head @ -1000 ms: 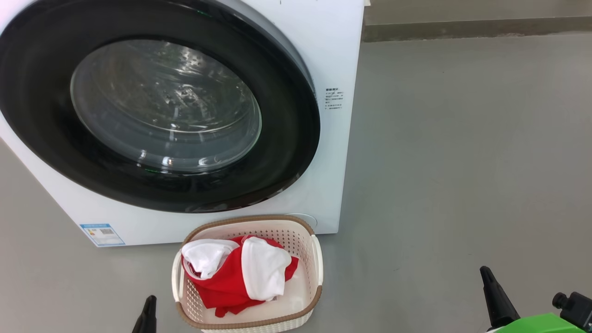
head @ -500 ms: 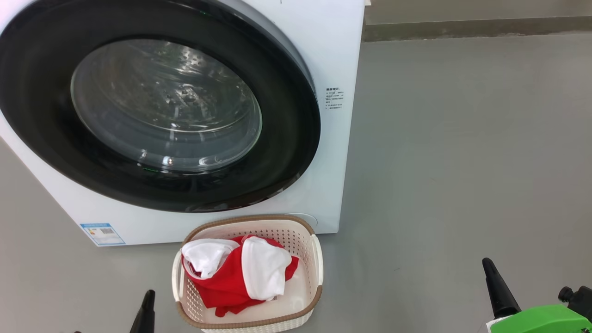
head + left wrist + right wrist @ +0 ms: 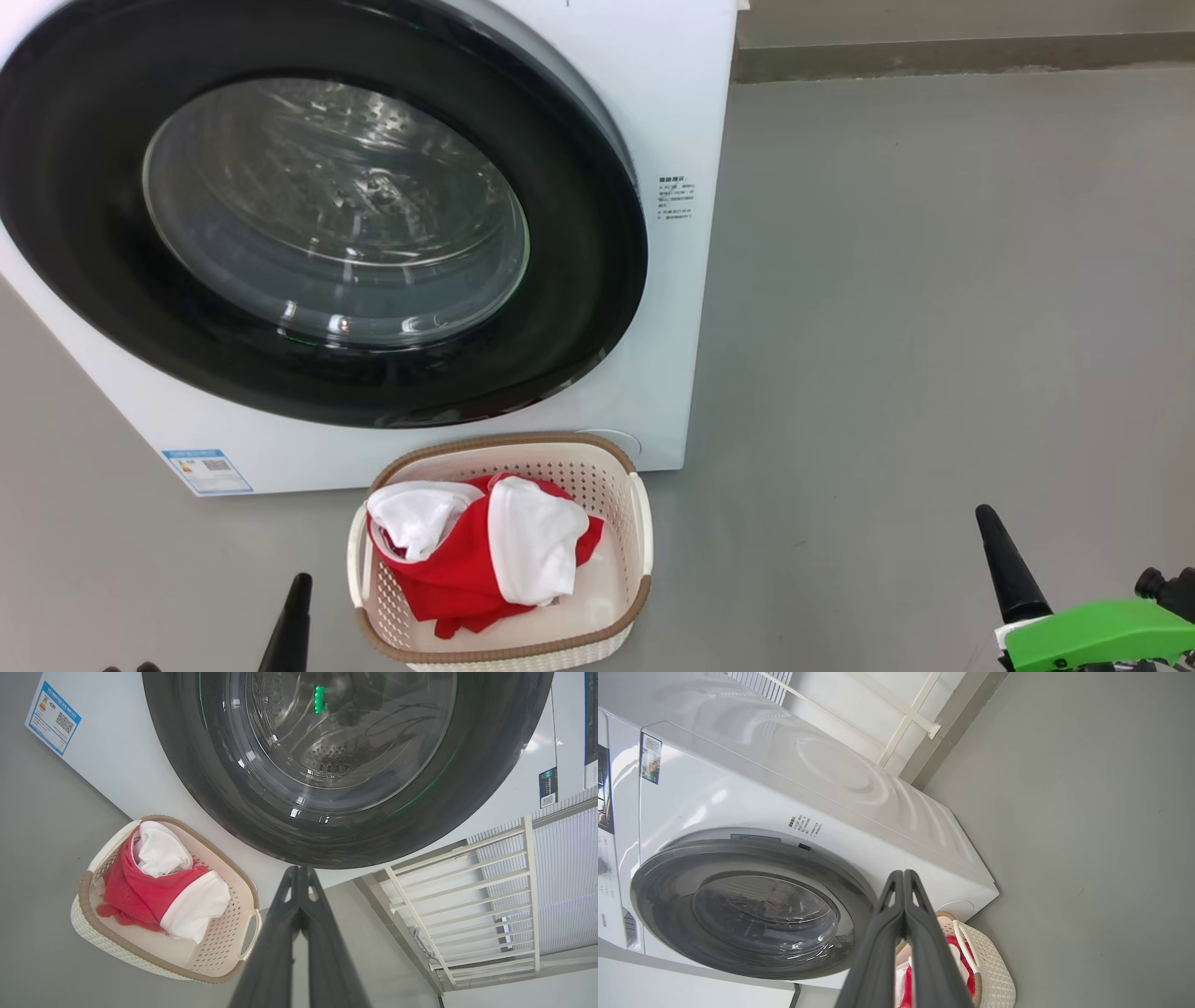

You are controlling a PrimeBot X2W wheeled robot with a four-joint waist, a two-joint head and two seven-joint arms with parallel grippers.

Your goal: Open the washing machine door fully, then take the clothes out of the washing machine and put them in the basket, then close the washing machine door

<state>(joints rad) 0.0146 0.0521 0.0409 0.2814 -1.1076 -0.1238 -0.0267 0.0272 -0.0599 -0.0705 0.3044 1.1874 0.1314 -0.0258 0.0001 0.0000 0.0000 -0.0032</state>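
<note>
Because the door (image 3: 317, 215) sits shut and flush against the front of the washer (image 3: 695, 112), the drum is visible only through its bulging glass, and no cloth can be seen inside. The white washer stands on a grey floor (image 3: 934, 280), and its round, black-rimmed door takes up most of the upper left of the head view.

Directly in front of the washer, touching or almost touching its lower edge, stands the basket (image 3: 642, 532), cream with a brown rim. The clothes (image 3: 467, 569) lie heaped inside it, red fabric underneath and two white pieces folded over the top, all within the rim. The basket probably stands this close so that laundry has only a short way to travel from the drum mouth.

The left gripper (image 3: 300, 588) rises from the bottom edge just left of the basket, apart from it, its two dark fingers pressed together with nothing between them. The right gripper (image 3: 984, 523) rises at the lower right over bare floor, well apart from basket and washer. Its fingers are likewise pressed together and empty. Both point towards the washer and touch nothing.

Judging from the closed door, the seemingly empty drum and the filled basket, every step of the task looks done, and the arms appear to be in a resting pose clear of the work.
</note>
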